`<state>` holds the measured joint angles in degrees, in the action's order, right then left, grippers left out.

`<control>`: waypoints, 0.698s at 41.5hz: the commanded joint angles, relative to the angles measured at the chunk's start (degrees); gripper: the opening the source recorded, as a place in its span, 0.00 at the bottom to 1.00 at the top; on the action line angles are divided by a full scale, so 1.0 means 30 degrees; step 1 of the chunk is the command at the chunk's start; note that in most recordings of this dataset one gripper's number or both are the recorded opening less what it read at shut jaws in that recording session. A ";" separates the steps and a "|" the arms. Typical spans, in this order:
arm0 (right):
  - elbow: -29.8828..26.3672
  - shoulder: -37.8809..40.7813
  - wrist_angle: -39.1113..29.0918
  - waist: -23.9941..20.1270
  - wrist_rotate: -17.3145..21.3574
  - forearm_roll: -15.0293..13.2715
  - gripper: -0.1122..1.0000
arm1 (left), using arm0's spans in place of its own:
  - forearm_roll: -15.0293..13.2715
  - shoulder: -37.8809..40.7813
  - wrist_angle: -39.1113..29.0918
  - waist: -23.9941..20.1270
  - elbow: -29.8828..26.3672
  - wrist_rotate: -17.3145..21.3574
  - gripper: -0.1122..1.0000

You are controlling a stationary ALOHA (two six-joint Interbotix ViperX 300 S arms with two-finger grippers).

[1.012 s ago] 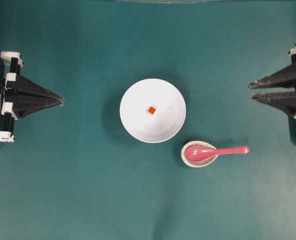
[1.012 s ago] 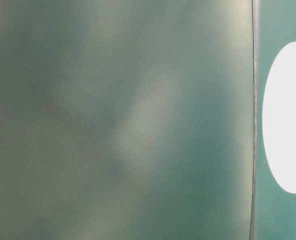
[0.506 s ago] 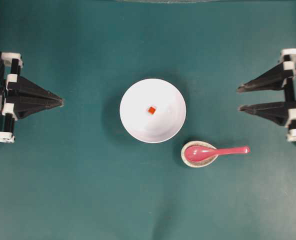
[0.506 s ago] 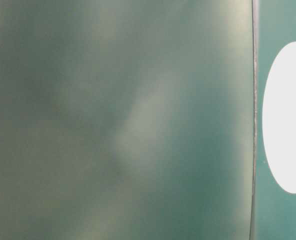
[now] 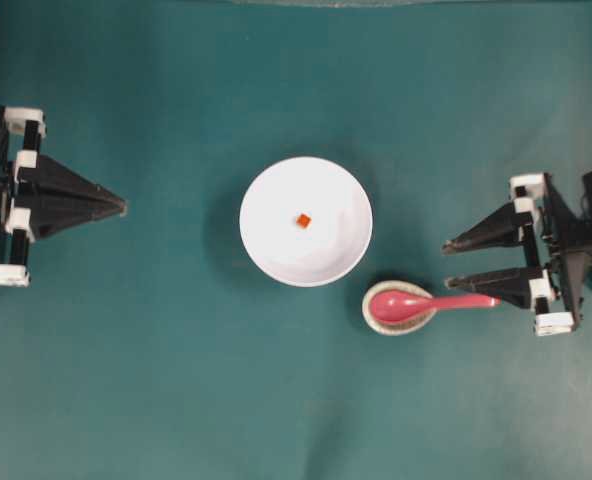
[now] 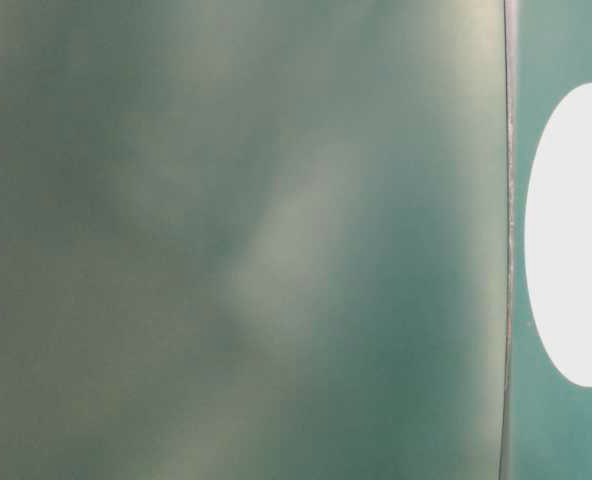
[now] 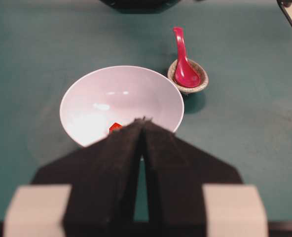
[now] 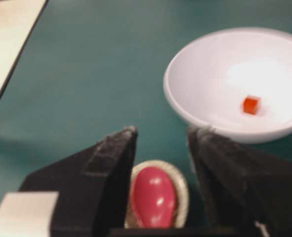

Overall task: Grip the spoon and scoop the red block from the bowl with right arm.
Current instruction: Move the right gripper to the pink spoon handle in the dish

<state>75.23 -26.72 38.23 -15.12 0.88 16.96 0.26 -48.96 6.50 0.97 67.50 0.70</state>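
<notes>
1. Teal cloth covered the table in the overhead view; the white bowl sat at the centre of the frame, with the red block lying inside it near the middle.
2. Pink-red and glossy, the spoon lay just below and right of the bowl; its oval end sat in a speckled spoon rest and its handle pointed right.
3. The right gripper stood at the right of the frame, jaws spread wide, tips pointing left; its lower finger overlapped the handle's end, and contact could not be judged.
4. The left gripper sat at the left edge, fingers pressed together, well apart from the bowl.
5. The table-level view gave only a green blur and a white oval at its right edge.
</notes>
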 commanded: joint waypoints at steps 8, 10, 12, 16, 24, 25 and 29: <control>0.0234 0.3867 0.4541 -0.3252 -0.0059 0.3018 0.57 | 0.0059 0.0088 0.0088 0.0059 -0.0469 0.0059 0.10; 0.0322 0.4453 0.5156 -0.3779 -0.0059 0.3457 0.57 | 0.0059 0.0088 0.0088 0.0059 -0.0469 0.0059 0.10; 0.0381 0.4863 0.5566 -0.4160 -0.0059 0.3867 0.57 | 0.0059 0.0088 0.0088 0.0059 -0.0439 0.0059 0.10; 0.0586 0.5801 0.6240 -0.4834 -0.0059 0.4570 0.57 | 0.0059 0.0088 0.0088 0.0059 -0.0439 0.0088 0.10; 0.0967 0.7178 0.6416 -0.4951 -0.0059 0.4629 0.57 | 0.0059 0.0088 0.0088 0.0059 -0.0410 0.0059 0.10; 0.0996 0.7295 0.6445 -0.4951 -0.0059 0.4629 0.57 | 0.0059 0.0088 0.0088 0.0059 -0.0410 0.0059 0.10; 0.1172 0.7822 0.6738 -0.4951 -0.0059 0.4629 0.57 | 0.0059 0.0088 0.0088 0.0059 -0.0410 0.0059 0.10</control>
<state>78.75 -3.78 57.22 -29.71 0.79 30.76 0.26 -48.96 6.50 0.97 67.50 0.79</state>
